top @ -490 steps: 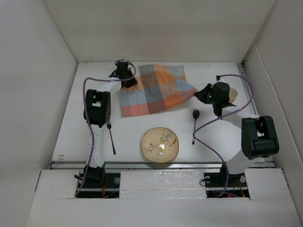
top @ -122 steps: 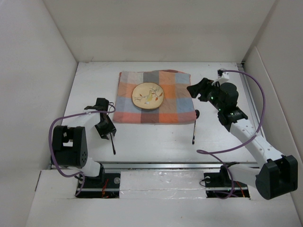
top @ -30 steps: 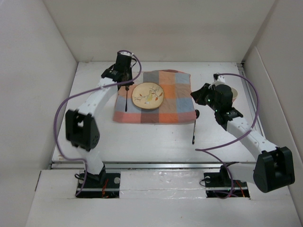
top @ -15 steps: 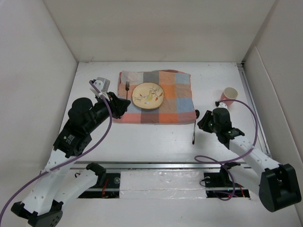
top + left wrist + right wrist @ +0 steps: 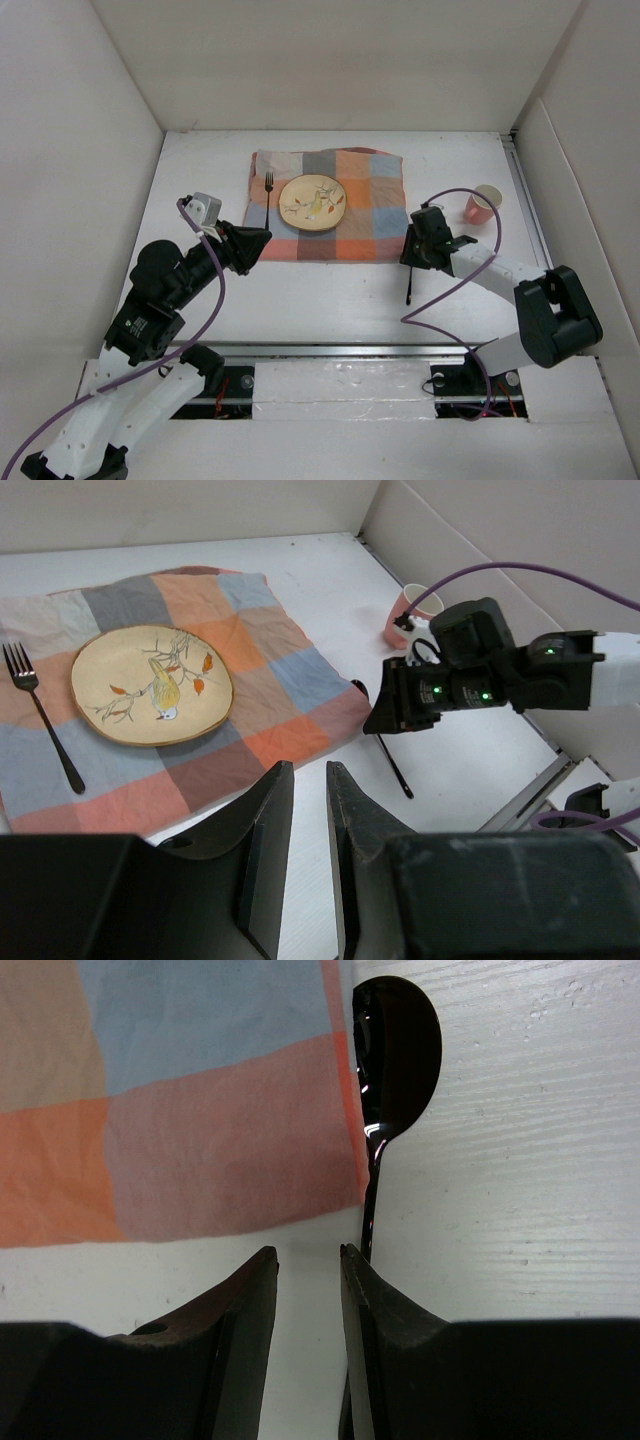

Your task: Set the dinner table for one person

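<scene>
The white tabletop [image 5: 200,180] lies beneath both tools and carries everything here. The left tool [image 5: 306,770] hangs above it with its jaws narrow, a slim gap between the 2 fingers and nothing in it. Ahead of its fingertips the checked placemat [image 5: 250,680] lies flat, with 1 painted plate [image 5: 152,684] on the cloth. To the left of the plate, as this tool sees it, a dark fork [image 5: 40,715] also rests on the cloth, tines pointing away.

The right tool [image 5: 305,1255] sits low over the tabletop at a corner of the placemat. Its jaws are narrow too and hold nothing. Just ahead of its right-hand finger lies a black spoon [image 5: 395,1040], its bowl right against the cloth's edge. The handle runs back under that finger, not between the 2. A pink cup [image 5: 483,204] stands upright off to this tool's right, apart from it.
</scene>
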You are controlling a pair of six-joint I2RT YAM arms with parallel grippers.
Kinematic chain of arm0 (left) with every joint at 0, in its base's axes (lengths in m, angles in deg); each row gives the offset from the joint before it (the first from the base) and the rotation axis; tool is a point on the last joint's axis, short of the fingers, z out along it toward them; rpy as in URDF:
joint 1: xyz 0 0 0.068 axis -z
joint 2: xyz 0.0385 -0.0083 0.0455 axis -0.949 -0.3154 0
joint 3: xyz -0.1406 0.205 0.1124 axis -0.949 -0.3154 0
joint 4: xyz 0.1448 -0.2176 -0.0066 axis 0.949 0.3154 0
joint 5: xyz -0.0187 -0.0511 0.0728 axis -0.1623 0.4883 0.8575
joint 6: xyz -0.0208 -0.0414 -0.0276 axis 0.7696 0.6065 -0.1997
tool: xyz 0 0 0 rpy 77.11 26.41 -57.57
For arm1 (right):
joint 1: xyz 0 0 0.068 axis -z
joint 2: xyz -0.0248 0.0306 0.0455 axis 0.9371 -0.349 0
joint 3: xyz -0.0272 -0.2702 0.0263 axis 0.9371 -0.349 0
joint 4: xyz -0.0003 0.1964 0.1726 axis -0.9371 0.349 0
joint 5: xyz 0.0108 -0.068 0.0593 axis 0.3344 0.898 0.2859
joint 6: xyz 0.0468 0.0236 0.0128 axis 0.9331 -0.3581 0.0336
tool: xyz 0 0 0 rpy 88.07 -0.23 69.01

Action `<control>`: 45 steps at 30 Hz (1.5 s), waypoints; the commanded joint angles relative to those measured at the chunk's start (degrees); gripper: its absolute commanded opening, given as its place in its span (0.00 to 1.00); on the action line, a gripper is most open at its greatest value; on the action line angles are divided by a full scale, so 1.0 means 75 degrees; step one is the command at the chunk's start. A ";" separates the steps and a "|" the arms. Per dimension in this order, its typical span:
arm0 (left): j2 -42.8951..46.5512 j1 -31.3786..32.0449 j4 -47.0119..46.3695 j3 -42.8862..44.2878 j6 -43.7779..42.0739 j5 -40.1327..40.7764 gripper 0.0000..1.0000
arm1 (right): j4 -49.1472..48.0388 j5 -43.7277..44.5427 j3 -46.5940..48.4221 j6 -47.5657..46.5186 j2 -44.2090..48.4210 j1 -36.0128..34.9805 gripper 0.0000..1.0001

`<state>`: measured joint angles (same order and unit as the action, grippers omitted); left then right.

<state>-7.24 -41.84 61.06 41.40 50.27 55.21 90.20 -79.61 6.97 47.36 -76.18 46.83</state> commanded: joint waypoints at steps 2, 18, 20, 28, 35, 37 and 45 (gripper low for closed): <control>0.0259 0.0143 -0.0419 -0.0082 -0.0169 0.0256 0.17 | 0.0502 0.0547 0.0698 0.0289 -0.0457 -0.0097 0.36; 0.0728 0.0365 -0.0524 -0.0211 -0.0204 0.0409 0.18 | 0.1627 0.0992 0.1261 0.0115 -0.1066 -0.0249 0.34; 0.0799 0.0365 -0.0536 -0.0223 -0.0204 0.0409 0.18 | 0.1803 0.0992 0.1437 -0.0002 -0.1207 -0.0179 0.34; 0.0916 0.0365 -0.0513 -0.0246 -0.0227 0.0538 0.18 | 0.2178 0.0407 0.1917 -0.0436 -0.1734 0.0161 0.32; 0.1349 0.0365 -0.0501 -0.0340 -0.0227 0.1065 0.20 | 0.2600 -0.0191 0.2035 -0.0566 -0.1935 0.0478 0.11; 0.1303 0.0365 -0.0512 -0.0364 -0.0216 0.1136 0.21 | 0.2694 -0.0238 0.1803 -0.0531 -0.1807 0.0478 0.02; 0.1198 0.0365 -0.0512 -0.0399 -0.0216 0.1218 0.21 | 0.2846 0.0218 0.1097 -0.0167 -0.0145 0.0700 0.00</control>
<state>2.37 -39.34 60.41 38.54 49.15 63.43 108.69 -79.39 15.65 44.95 -83.31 51.16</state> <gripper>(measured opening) 0.204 0.034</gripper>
